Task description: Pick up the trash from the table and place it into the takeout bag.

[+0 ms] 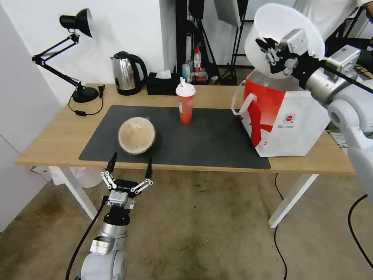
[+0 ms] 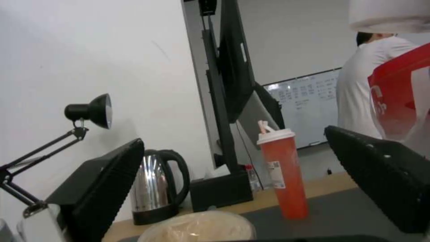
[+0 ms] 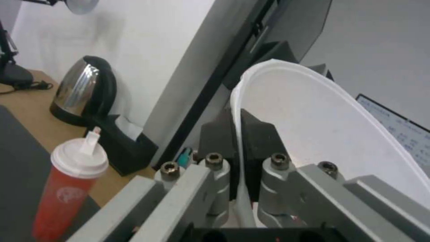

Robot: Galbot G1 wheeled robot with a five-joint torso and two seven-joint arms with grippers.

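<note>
table [image 1: 58, 132] | right gripper [image 1: 272, 52] clamps white bowl [image 1: 285, 23], seemingly empty, above takeout bag [image 1: 295, 124]

The tabletop [image 1: 54, 136] is showing pale, smooth wood under a matt dark grey mat [image 1: 210, 136]. The kettle [image 1: 125, 74] is shining as polished steel with glossy black plastic. The white bowl [image 1: 279, 23] is looking like thin, smooth plastic. The right pincer [image 1: 274, 52] is showing bare grey metal and ribbed black pads [image 3: 257, 141].
</note>
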